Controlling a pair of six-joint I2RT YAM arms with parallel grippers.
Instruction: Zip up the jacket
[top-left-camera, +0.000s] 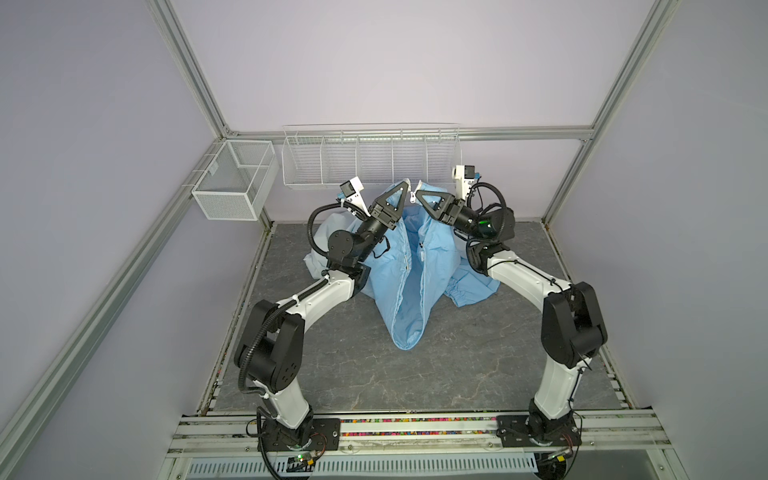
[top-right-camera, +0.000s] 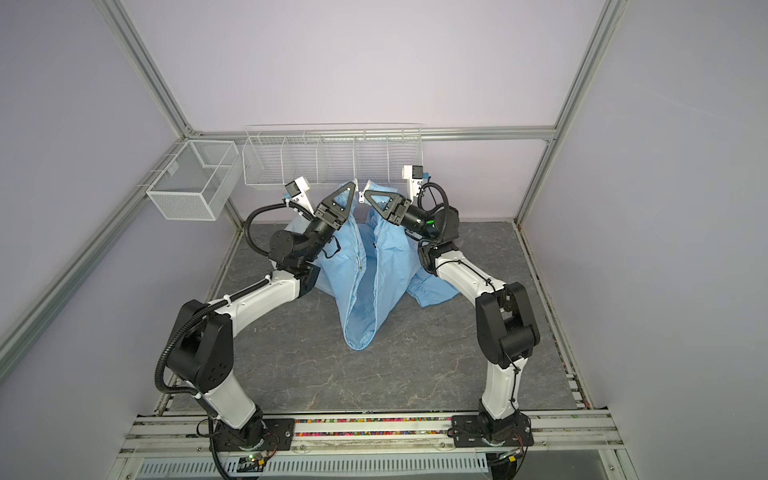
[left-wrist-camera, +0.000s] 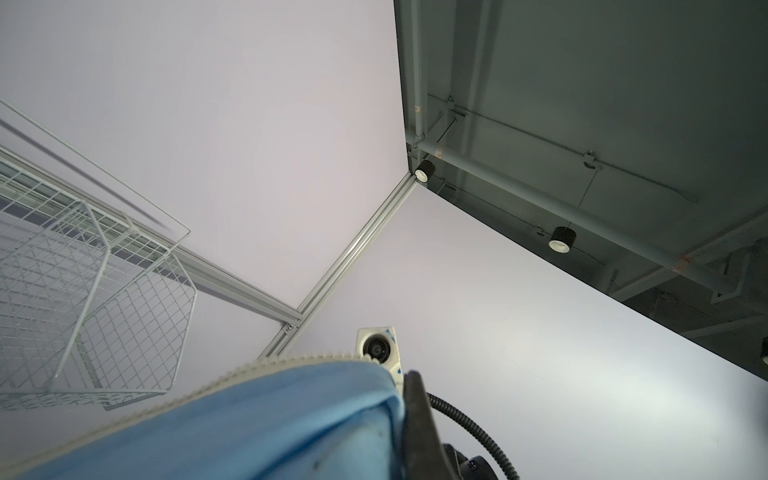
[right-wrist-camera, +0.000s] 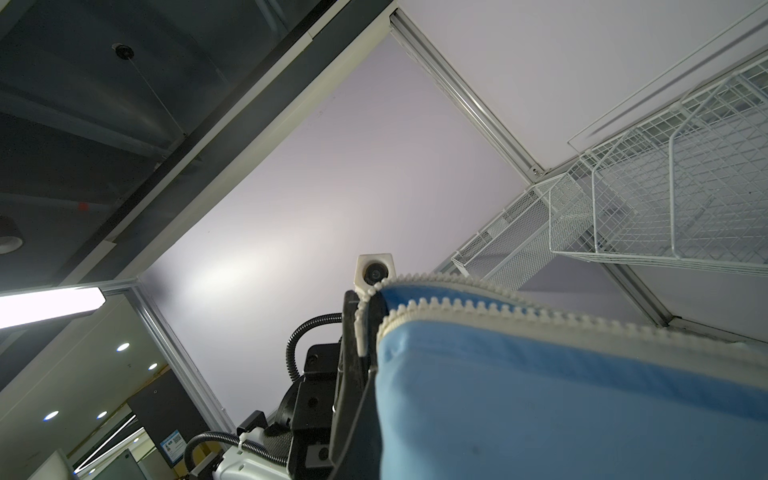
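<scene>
1. Left gripper: jaws pressed together, pinching one front edge of the jacket at its raised end.
2. Right gripper: jaws likewise closed, pinching the other front edge right at the zipper teeth.
3. The two tips were near each other but apart, held high over the far side of the table, in front of the rack. The zipper halves were not meshed there.
4. The jacket hung from both grips. Its front edges ran down as an open V and met low on the table nearer the camera. The rest lay bunched on the table behind and beside the arms.
5. A small white piece hung between the tips; too small to tell if it was the slider.
6. Judged step: presenting the two zipper ends for joining. No zipping done yet.
7. Judged next move: close the gap and line up both ends so one seats in the other. The cloth must stay taut, as the thin fabric could twist.
</scene>
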